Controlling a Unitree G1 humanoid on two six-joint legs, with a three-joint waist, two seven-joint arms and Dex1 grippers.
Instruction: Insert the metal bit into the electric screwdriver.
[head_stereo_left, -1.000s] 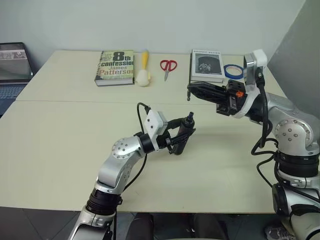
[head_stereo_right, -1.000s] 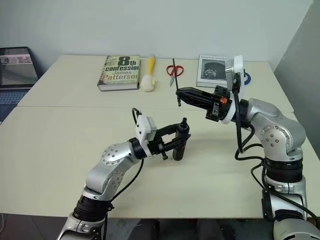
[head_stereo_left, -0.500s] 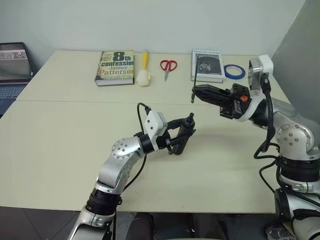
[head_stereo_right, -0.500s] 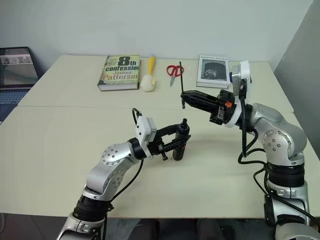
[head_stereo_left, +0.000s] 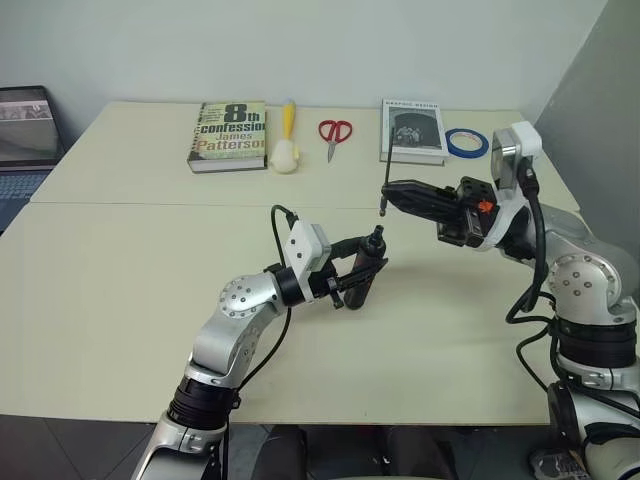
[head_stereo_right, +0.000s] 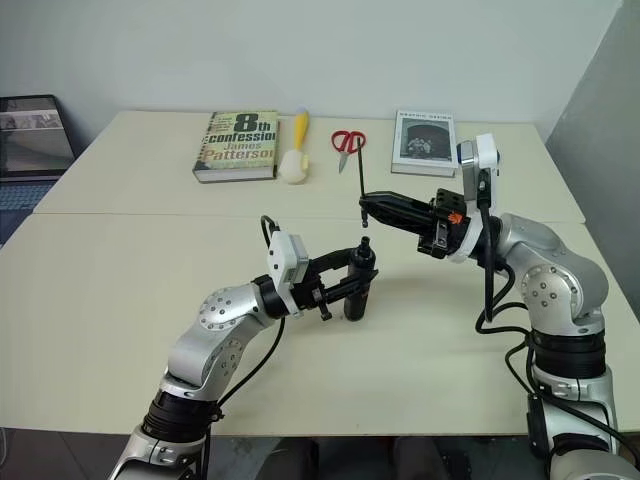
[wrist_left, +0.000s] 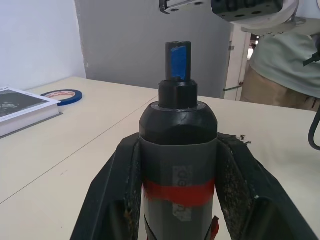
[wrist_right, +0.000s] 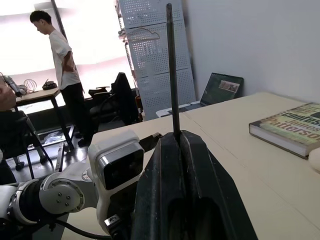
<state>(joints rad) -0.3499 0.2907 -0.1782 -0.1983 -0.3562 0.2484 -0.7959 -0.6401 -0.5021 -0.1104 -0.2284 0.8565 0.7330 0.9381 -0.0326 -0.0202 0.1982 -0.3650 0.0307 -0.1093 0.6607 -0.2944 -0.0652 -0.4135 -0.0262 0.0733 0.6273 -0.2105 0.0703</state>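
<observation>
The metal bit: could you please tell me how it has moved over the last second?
The right gripper, fingers shut on the metal bit, sank slightly, bringing the bit's lower end nearer the tip of the electric screwdriver, not yet inserted. The left gripper, still holding the screwdriver, stayed put.

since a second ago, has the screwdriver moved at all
No. The screwdriver stands at the same spot and tilt below the table seam, with its tip no nearer the book.

We see a matt black electric screwdriver (wrist_left: 178, 150), a dull grey metal bit (wrist_right: 172, 75), and a smooth matt table (head_stereo_left: 120, 270).
</observation>
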